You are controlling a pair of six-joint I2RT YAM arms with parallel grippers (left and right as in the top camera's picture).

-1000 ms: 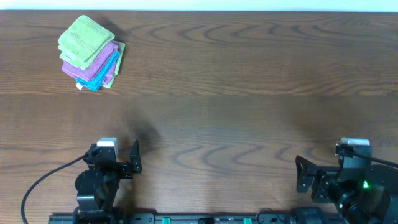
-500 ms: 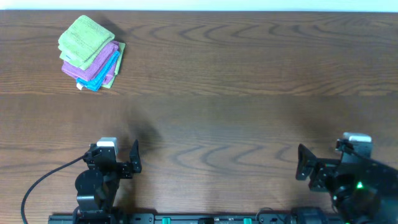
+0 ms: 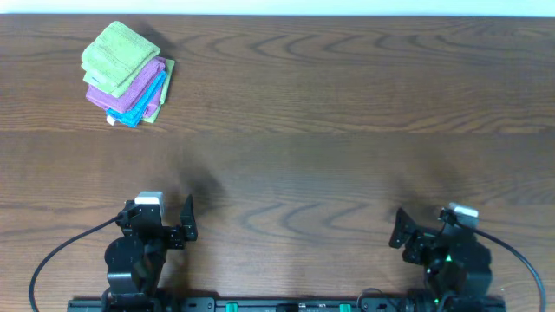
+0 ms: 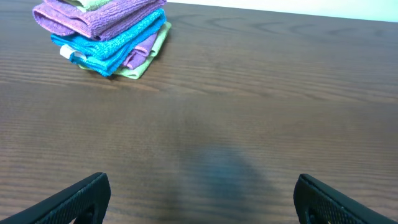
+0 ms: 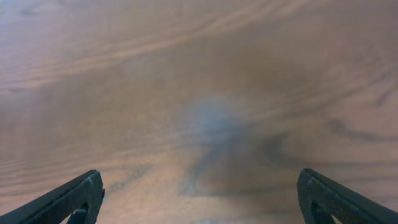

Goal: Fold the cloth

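**A:** Overhead first. Where is the cloth (image 3: 120, 54)?

**B:** Far back on my left side of the dark wood-grain tabletop (image 3: 347, 130), on top of a small stack. It is well apart from both of my tools.

**A:** How does it look?

**B:** It is light lime green with a nubby, towel-like pile. It is already doubled into a rough square, and it is turned at an angle to the layers under it. From the left wrist only a sliver of it (image 4: 93, 4) shows at the top edge.

**A:** And beneath it?

**B:** A purple cloth (image 3: 143, 80) comes next, then a blue cloth (image 3: 143, 102). A pale green layer (image 4: 146, 59) pokes out at the bottom. There is a small white tag (image 4: 67, 54) at the near-left corner of the stack, beside the blue edge. I cannot tell which cloth it belongs to.

**A:** Your left tool (image 4: 200, 186)?

**B:** It is released, with its fingers spread wide and only bare wood between them. It sits low at the near edge.

**A:** The right tool (image 5: 200, 180)?

**B:** It is also spread apart and grasping nothing. Its view is blurred, showing only wood grain and a soft shadow.
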